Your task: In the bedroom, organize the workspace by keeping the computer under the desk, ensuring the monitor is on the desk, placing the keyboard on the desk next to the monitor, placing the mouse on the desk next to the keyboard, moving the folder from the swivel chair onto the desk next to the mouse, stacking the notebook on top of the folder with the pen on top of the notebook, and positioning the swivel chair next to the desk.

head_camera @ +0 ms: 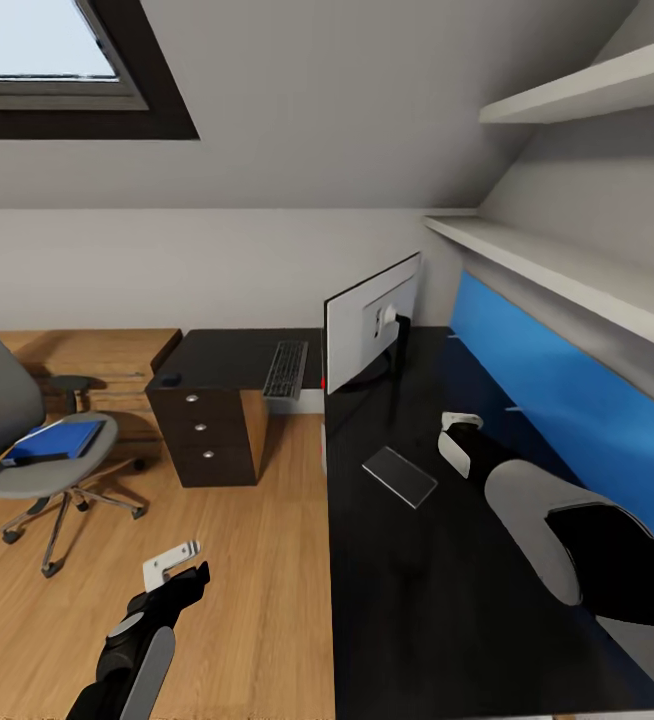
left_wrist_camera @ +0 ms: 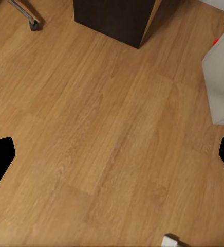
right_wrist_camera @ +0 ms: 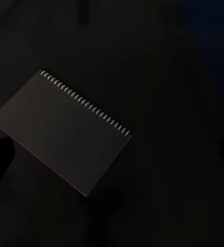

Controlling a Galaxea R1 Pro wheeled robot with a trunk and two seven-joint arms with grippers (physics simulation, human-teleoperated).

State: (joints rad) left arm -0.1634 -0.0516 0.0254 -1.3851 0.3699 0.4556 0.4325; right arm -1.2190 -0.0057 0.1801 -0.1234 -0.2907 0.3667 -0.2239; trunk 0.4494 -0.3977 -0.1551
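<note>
The swivel chair (head_camera: 12,430) is cut off by the head view's left edge, its back only partly seen. The monitor (head_camera: 372,322) shows its grey back, the screen face hidden. A small dark object (head_camera: 170,379) on the counter (head_camera: 417,580) corner is too small to identify. The computer (left_wrist_camera: 221,82) is cropped at the left wrist frame's edge. The right pincer (head_camera: 460,441) has jaws too indistinct to judge. The notebook (right_wrist_camera: 60,131) is dim against the dark top.
</note>
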